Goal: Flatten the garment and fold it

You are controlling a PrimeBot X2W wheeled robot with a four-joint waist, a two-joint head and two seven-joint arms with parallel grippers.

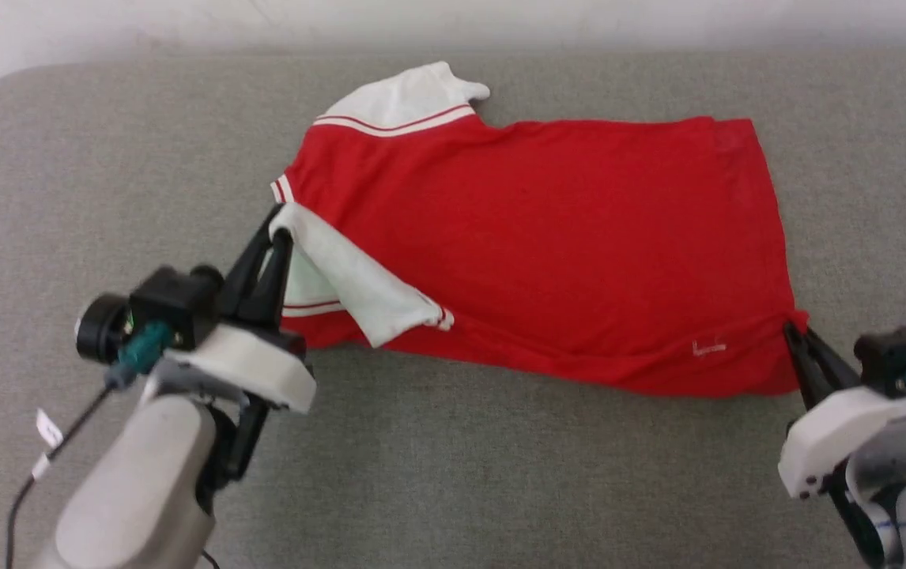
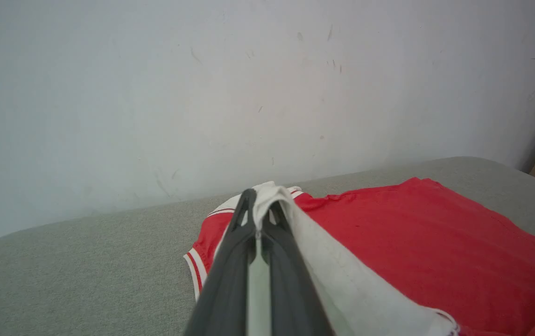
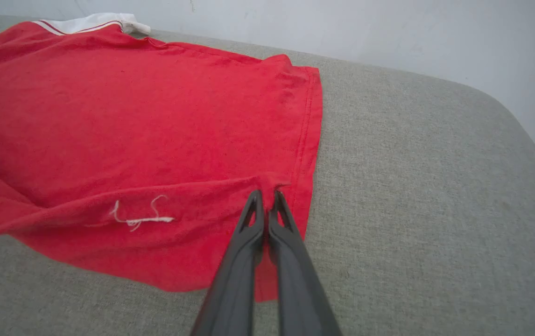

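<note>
While the garment (image 1: 548, 237) lies across the middle of the grey padded surface (image 1: 453, 490), its long axis runs from my left to my right, with the shoulder end and its striped trim toward my left and the straight hem toward my right. Farthest left, a thin dark cable (image 1: 58, 446) with a white tag hangs beside my forearm. My left gripper (image 1: 281, 231) has its fingers pressed together on a white sleeve, which is turned back over the red and covers part of that end. Beyond it, at the far edge, a second white patch (image 1: 405, 99) with a red stripe sticks out toward the pale wall (image 2: 155, 93). The red panel lies mostly flat, with a shallow ridge along its near edge and a loose white thread (image 1: 708, 348) there. At the near right corner, my right gripper (image 1: 793, 332) pinches the red cloth just beside the hem.
</note>
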